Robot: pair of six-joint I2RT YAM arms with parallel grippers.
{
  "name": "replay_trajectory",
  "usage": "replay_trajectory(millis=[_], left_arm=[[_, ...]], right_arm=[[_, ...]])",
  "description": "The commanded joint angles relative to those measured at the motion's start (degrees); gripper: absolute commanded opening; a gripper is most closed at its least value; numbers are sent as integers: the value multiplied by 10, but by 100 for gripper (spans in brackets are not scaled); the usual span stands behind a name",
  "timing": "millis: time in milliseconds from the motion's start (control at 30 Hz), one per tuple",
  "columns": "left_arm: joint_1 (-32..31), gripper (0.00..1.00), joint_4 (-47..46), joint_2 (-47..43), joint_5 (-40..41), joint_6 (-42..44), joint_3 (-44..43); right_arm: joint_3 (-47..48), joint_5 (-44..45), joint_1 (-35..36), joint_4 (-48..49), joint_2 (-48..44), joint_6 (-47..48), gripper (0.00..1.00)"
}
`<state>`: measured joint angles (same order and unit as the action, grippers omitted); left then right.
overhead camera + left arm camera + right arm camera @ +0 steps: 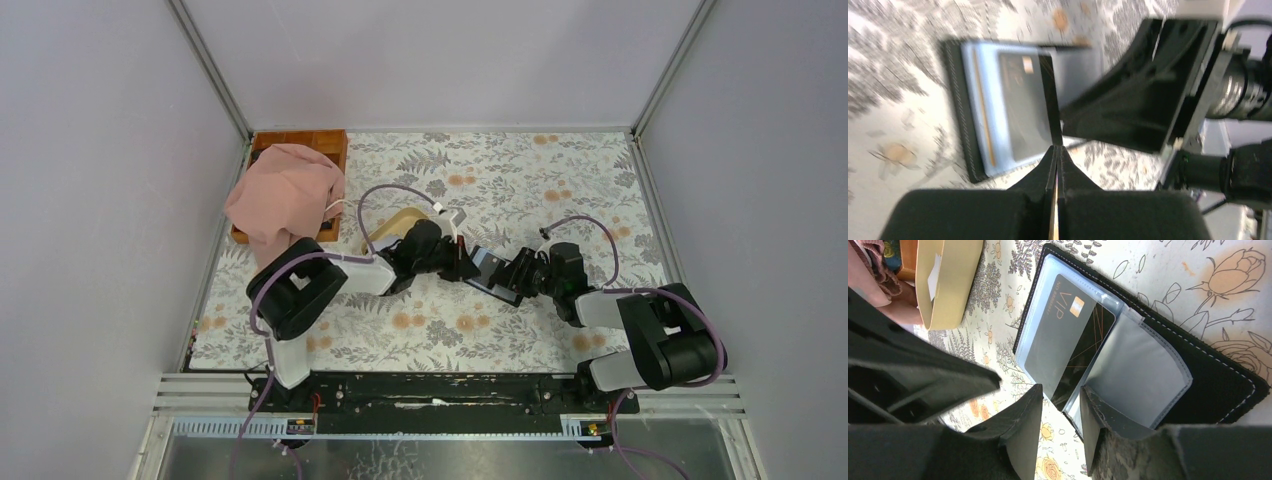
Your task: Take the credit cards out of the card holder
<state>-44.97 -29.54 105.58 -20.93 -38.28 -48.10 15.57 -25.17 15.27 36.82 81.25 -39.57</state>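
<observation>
1. Closest to the right wrist camera, the right pincer [1059, 392] stands released. Its two dark fingers [1020, 435] are apart, patterned bench shows between them, and nothing is clamped.
2. Its tips sit at the open edge of the card holder [1218, 375], which lies spread flat, blue-grey inside up, on the bench [520, 180] midway between the two arms. I judge that this lines the jaws up to nip a card's exposed edge.
3. One credit card [1063, 335], dark with "VIP" lettering and a small gold chip, sits tucked in a clear pocket of the holder. Beside it a loose clear sleeve [1143, 370] touches one finger. Whether it hides another card cannot be told, and I see no card lying out on the bench.
4. From the left, the left pincer [1057, 150] is clenched, its fingers pressed together with nothing seen between them, and its tip is at the holder's edge. It probably serves as a pin against sliding, but that view is too blurred to confirm contact.
5. A beige oval dish [948, 285] lies just beyond the holder to the far left, partly behind the left arm. It is likely the drop place for freed cards.
6. The bench cover is pale, printed with grey ferns and orange flowers.
7. At the far left corner a pink cloth [285, 195] drapes over a brown wooden tray [310, 140].
8. Plain grey walls [420, 60] with metal posts close three sides, and a black rail [440, 395] at the near edge carries the arm bases.
</observation>
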Motion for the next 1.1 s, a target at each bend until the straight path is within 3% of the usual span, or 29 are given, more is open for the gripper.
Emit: replay_trajectory(millis=[0, 300, 833, 1067], left_arm=[[19, 0, 19, 22, 49, 39, -52], [23, 0, 59, 99, 76, 86, -94], [14, 0, -12, 67, 82, 42, 56], [10, 0, -44, 81, 65, 24, 74]], right_arm=[[-1, 2, -3, 29, -11, -4, 41], [-10, 25, -9, 13, -38, 0, 41], [-2, 26, -16, 27, 4, -19, 48], [8, 7, -15, 46, 33, -20, 49]])
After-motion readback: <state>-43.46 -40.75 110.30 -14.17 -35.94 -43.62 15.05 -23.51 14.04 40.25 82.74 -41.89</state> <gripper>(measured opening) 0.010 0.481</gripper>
